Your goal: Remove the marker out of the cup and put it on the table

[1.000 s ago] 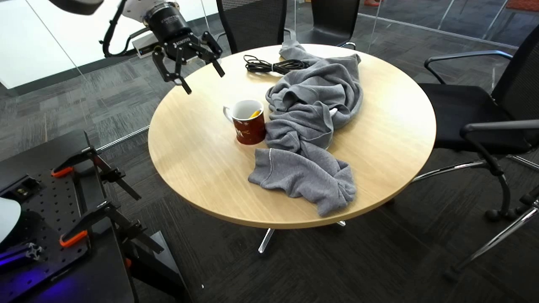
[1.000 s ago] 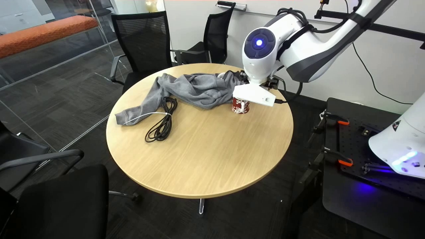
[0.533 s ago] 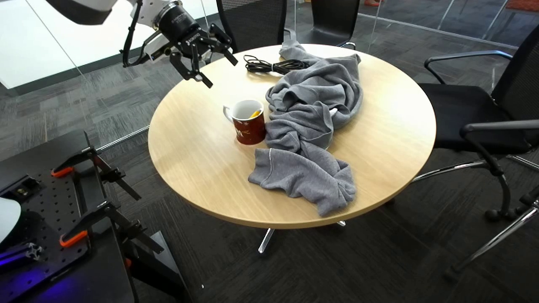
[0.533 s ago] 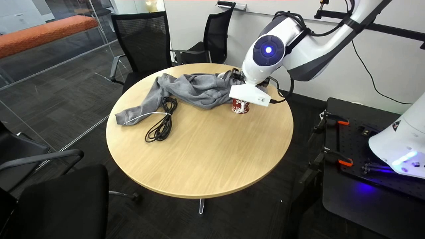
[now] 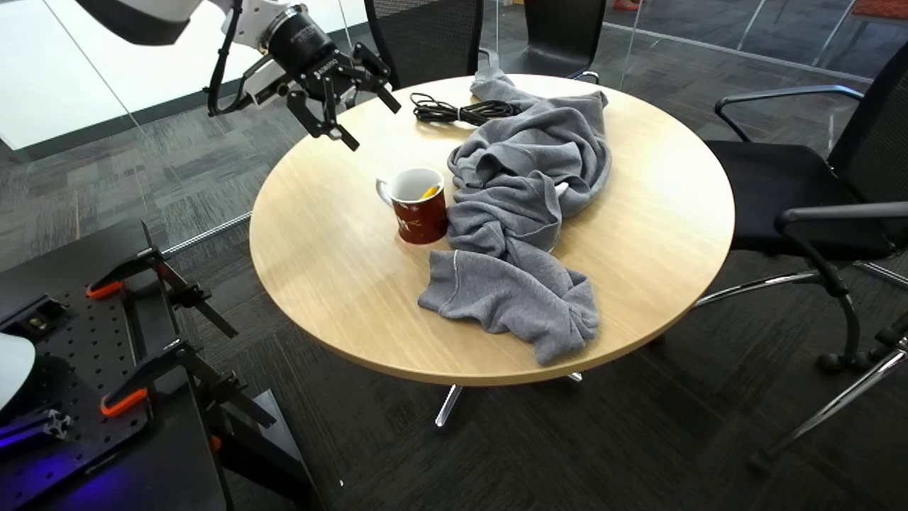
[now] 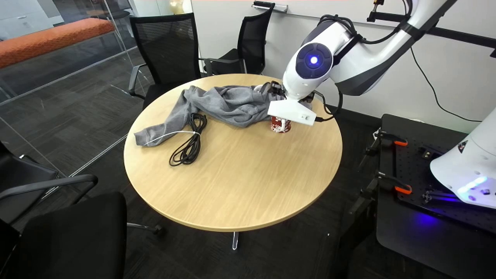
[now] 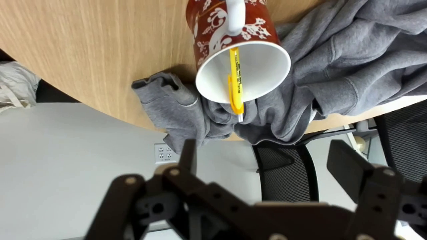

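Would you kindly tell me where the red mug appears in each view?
In an exterior view: the mug, just above-left of centre.
In an exterior view: the mug, just above-right of centre, its top hidden by the arm's white casing.
Wrist view: the mug, top middle.
Shared landmark: the grey garment beside it in every view.

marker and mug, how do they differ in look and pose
The marker is slim and yellow; the mug is wide, dark red outside and white inside. The marker slants out of the mug; the mug stands upright on the table. Both are apart from the open gripper.
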You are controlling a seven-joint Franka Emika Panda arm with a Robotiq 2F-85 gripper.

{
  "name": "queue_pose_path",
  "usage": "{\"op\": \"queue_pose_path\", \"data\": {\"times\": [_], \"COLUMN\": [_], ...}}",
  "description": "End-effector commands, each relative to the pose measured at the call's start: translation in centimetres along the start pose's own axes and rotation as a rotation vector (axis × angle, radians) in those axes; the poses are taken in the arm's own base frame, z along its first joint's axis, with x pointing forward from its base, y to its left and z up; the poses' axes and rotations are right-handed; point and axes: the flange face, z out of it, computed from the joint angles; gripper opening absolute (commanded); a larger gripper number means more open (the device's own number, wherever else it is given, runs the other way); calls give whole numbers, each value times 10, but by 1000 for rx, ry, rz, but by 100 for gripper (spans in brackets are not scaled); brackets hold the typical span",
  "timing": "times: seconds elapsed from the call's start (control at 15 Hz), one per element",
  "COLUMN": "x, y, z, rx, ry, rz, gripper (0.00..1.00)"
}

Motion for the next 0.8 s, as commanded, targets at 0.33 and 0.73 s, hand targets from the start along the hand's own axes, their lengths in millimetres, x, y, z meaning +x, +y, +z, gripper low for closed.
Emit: {"op": "queue_pose_path", "data": {"times": [0.33, 0.73], "x": [-1, 5], "y": [1, 2], "z": [29, 51], "rx": [-62, -81], "ry": [12, 16], "rz": [3, 19], "gripper": [100, 90]}}
